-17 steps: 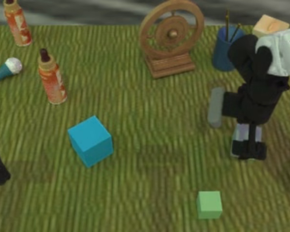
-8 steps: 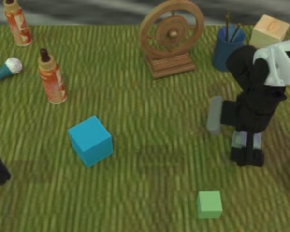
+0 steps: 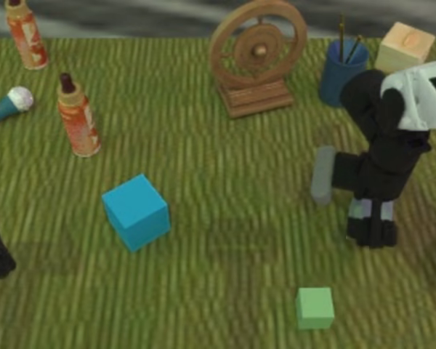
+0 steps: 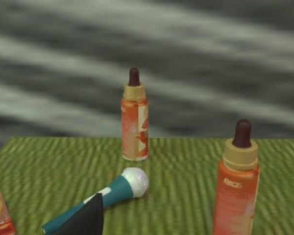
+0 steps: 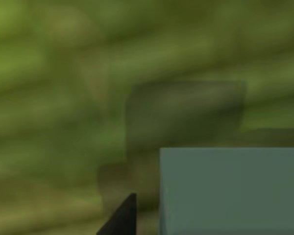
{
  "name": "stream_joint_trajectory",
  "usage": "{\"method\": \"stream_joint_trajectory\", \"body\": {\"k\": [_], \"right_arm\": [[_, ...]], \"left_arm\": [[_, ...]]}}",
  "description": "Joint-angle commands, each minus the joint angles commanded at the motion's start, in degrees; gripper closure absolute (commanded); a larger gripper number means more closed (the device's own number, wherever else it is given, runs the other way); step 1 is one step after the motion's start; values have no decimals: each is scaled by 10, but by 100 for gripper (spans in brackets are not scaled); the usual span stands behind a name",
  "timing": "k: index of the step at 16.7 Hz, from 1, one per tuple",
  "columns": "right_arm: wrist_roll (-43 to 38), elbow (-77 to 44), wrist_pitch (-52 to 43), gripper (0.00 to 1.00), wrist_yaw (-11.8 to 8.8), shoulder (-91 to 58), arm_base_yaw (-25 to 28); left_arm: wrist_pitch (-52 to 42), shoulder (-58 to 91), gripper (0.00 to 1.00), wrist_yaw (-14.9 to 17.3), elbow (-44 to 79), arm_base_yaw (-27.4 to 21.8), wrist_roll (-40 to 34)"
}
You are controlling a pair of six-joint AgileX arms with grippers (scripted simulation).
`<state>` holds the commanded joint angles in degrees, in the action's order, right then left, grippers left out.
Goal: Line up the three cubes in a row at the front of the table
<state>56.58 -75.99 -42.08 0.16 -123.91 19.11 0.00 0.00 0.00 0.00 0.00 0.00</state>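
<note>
One cube — pale grey-blue cube (image 3: pixel 370 210) — at right claw (image 3: pixel 372 234), resting on table (image 3: pixel 225 240).

Black right arm (image 3: pixel 381 156) with white shell, grey side block, black gripper (image 3: pixel 372 234).

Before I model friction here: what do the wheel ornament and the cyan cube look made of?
The wheel ornament looks like varnished wood: warm brown, a slight sheen, on a stepped base. The cyan cube is uniform matte colour with no grain or markings, perhaps plastic or painted; the look leaves that open.
</note>
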Motion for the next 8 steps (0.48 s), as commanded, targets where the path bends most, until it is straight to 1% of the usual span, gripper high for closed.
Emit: {"method": "stream_joint_trajectory", "body": {"k": [3, 4, 8], "right_arm": [[0, 0, 0, 98, 0, 0, 0], [0, 0, 0, 100, 0, 0, 0], [0, 0, 0, 100, 0, 0, 0]], "left_arm": [[0, 0, 0, 0, 0, 0, 0], [0, 0, 0, 0, 0, 0, 0], [0, 0, 0, 0, 0, 0, 0]]}}
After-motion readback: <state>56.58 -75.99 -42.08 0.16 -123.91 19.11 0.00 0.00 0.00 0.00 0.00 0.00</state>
